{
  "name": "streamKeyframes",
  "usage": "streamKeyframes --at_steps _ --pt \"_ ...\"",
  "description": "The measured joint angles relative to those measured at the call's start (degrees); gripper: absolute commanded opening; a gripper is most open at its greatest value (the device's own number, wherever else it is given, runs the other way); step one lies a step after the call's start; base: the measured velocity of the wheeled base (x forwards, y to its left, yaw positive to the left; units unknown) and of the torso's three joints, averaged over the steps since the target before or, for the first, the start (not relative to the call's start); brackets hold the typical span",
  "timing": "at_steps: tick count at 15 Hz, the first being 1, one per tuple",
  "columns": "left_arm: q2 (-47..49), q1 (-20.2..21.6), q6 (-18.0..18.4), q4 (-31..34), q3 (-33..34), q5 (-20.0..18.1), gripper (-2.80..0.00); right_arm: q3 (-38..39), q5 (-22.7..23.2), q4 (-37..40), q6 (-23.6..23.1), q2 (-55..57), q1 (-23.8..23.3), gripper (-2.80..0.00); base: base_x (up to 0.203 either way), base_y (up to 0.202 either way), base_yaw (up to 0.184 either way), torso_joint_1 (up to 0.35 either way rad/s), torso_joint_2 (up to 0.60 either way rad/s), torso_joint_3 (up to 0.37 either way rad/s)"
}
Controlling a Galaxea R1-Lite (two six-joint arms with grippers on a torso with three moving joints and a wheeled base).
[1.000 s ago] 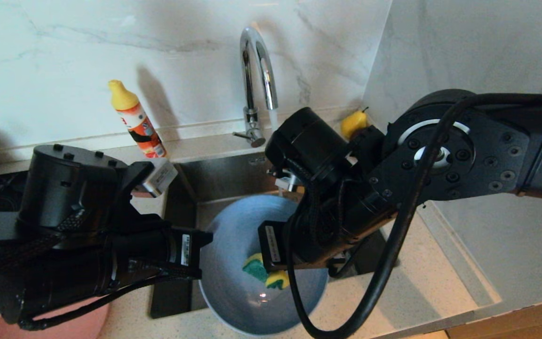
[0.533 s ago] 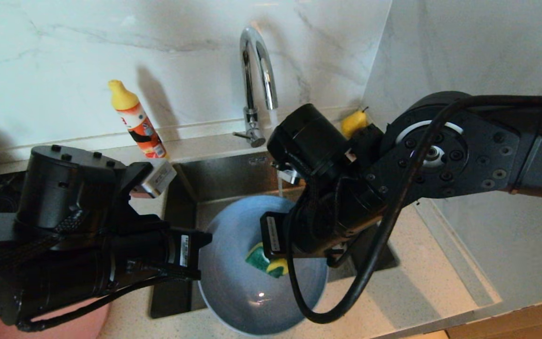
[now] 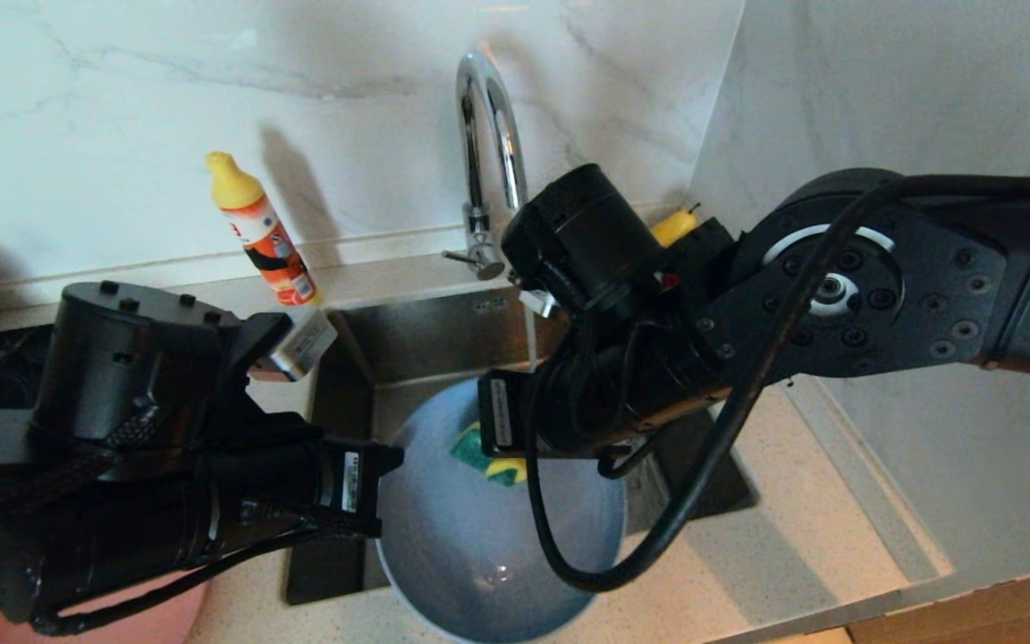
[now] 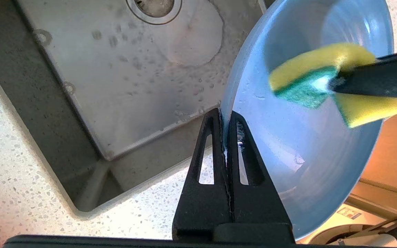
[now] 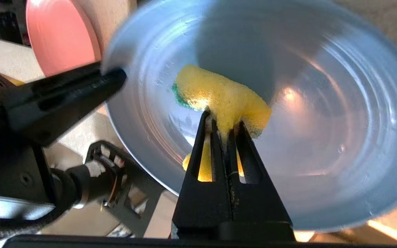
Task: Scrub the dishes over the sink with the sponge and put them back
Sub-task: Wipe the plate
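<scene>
Sink (image 3: 426,335): your catch basin. Light-blue plate (image 3: 479,546): tilted over its front edge, rim pinched by left gripper (image 4: 226,119), jaws clamped tight; hard scrubbing may lever it loose. Sponge (image 5: 219,96): squeezed in right gripper (image 5: 223,131), jaws closed, pressed on the plate's face; may slip free.

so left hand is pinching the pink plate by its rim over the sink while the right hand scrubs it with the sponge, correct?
Not quite: the left hand pinches the light-blue plate, as the left wrist view shows. The pink plate sits aside. The rest holds: right hand, sponge, over the sink.
</scene>
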Motion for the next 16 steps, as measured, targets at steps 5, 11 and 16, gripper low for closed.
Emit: streamKeyframes --at_steps 5,11,16 --pt "0.0 -0.27 -0.06 -0.04 0.04 -0.01 -2.8 0.02 -0.36 0.21 -0.19 1.67 3.32 -2.8 0.0 0.0 0.0 0.0 0.0 0.0" --pt "-0.05 -0.24 -0.06 -0.11 -0.07 0.23 -2.8 0.11 -0.4 5.05 -0.07 2.33 5.76 -2.8 0.0 0.0 0.0 0.0 0.0 0.0" --pt "-0.11 -0.24 -0.07 -0.1 -0.29 0.22 -2.8 0.72 -0.39 9.37 0.19 0.09 3.61 -2.8 0.0 0.0 0.0 0.0 0.0 0.0"
